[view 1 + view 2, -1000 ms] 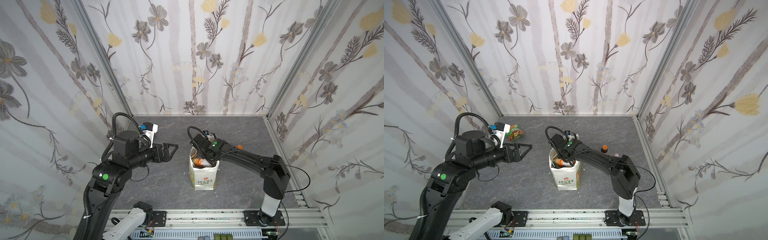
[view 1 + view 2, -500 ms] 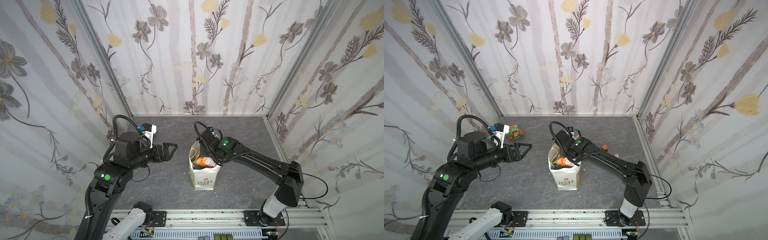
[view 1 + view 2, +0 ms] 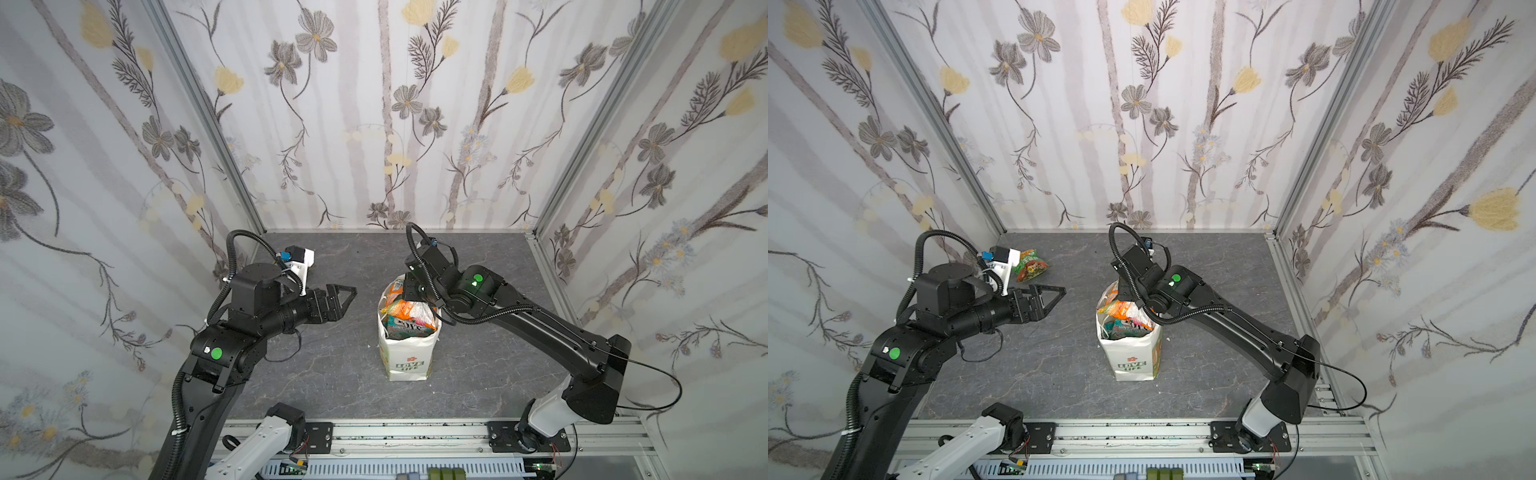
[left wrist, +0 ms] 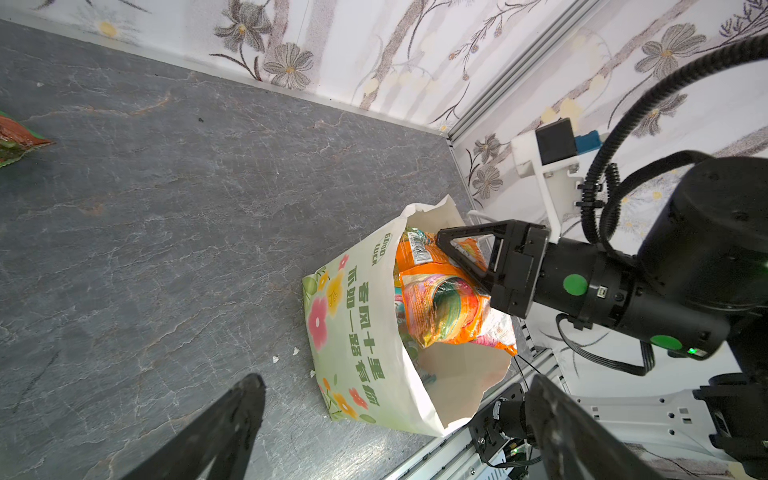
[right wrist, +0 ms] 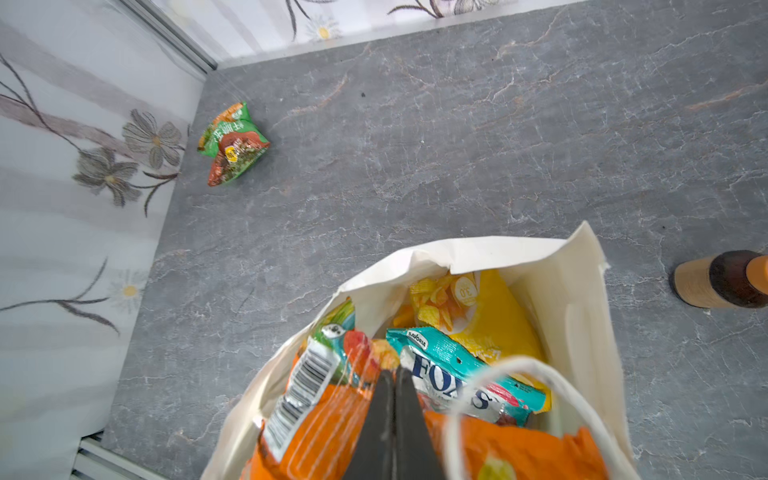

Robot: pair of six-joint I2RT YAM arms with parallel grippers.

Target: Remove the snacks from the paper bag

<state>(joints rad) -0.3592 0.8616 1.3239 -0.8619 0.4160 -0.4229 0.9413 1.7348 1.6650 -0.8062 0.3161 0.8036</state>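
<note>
My right end effector (image 5: pixel 392 374) is pressed together on an orange snack packet (image 5: pixel 324 436) at the mouth of the upright paper bag (image 3: pixel 409 361) in the middle of the counter (image 3: pixel 324 374), my left end effector (image 3: pixel 351 301) hangs spread wide beside the bag, and a green packet (image 3: pixel 1030 266) lies near the back-left corner.

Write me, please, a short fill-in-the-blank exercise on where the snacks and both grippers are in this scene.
1. The right gripper is ______ on the orange packet at the mouth of the paper bag.
2. The left gripper, holding nothing, stands ______ beside the bag.
3. The green packet lies on the table, ______ the bag.
4. The teal FOX'S packet lies ______ the bag.
Missing words: shut; open; outside; inside.
</note>
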